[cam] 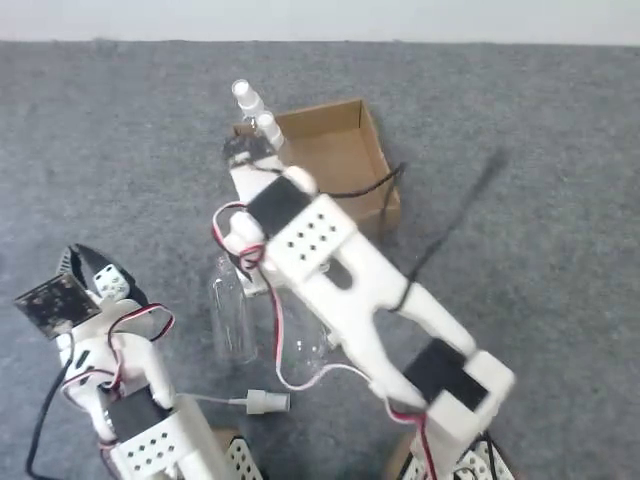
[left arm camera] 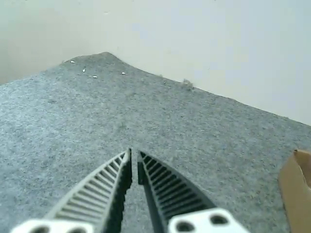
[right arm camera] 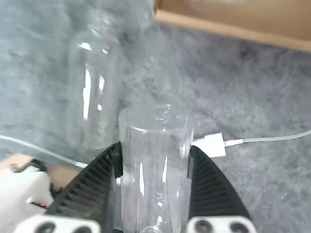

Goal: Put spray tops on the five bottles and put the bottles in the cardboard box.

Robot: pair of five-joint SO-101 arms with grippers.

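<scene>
from up here i see the cardboard box (cam: 345,150) on the grey bench (cam: 540,120). the right arm (cam: 340,270) stretches to the box's left wall, where one capped bottle (cam: 245,97) and a second capped bottle (cam: 268,125) poke out. a clear bottle (cam: 232,310) lies beside that arm, with a loose spray top (cam: 265,402) near it. the left tool (cam: 88,262) sits low left.

Five bottles (cam: 232,320), five spray tops (cam: 266,402) — one box (cam: 337,160)

Grey short-pile carpet (cam: 540,150) covers the work surface. A plain pale wall (left arm camera: 218,43) borders its far edge. Small white specks (left arm camera: 82,70) lie on the carpet near the wall. A lint tuft (left arm camera: 186,83) sits at the wall base.
</scene>
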